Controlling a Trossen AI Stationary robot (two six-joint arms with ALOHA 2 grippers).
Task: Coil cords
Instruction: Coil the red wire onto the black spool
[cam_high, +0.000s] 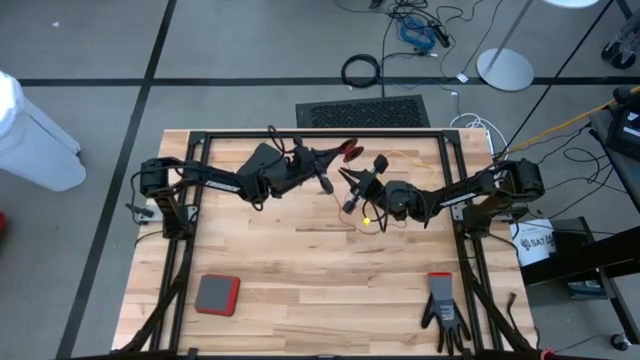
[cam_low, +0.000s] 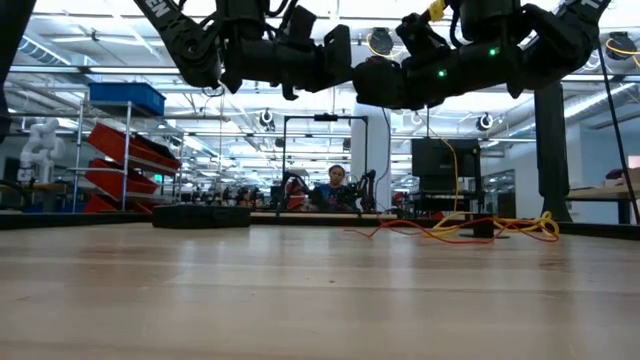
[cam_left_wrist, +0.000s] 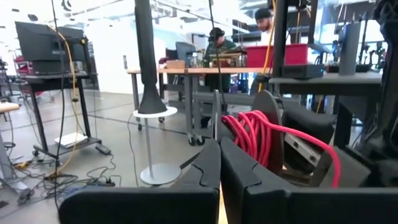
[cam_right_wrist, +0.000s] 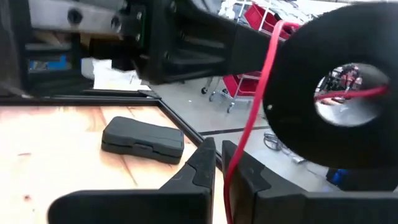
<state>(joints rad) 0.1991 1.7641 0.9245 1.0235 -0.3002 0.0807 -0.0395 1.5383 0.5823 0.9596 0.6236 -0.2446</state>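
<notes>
A thin red cord (cam_left_wrist: 249, 134) is wound on a round black reel (cam_right_wrist: 298, 118), held high above the table's far middle; the reel also shows in the high view (cam_high: 347, 151). My left gripper (cam_left_wrist: 219, 163) is shut at the reel. My right gripper (cam_right_wrist: 219, 163), just right of it in the high view (cam_high: 352, 190), is shut on the red cord below the reel. A thin yellow cord (cam_high: 372, 218) lies loose on the table under my right gripper and also shows in the low view (cam_low: 470, 228). My left gripper pinches a thin upright edge of the reel (cam_left_wrist: 216, 121) between its two fingertips, coming level from the table's left. The reel stands on edge, clear of the table, with the red coil just beyond the fingertips. My right gripper pinches the single red strand (cam_right_wrist: 231, 171) between its two fingers, a short way from the reel. The strand runs in a slack curve from the fingers up over the reel's rim (cam_right_wrist: 272, 43). The fingers come from the table's right, clear of the table.
A flat dark grey and red case (cam_right_wrist: 143, 138) lies on the wood at the near left. A black glove (cam_high: 443, 310) lies at the near right. Black frame rails (cam_high: 320, 132) run along the table's far edge and sides.
</notes>
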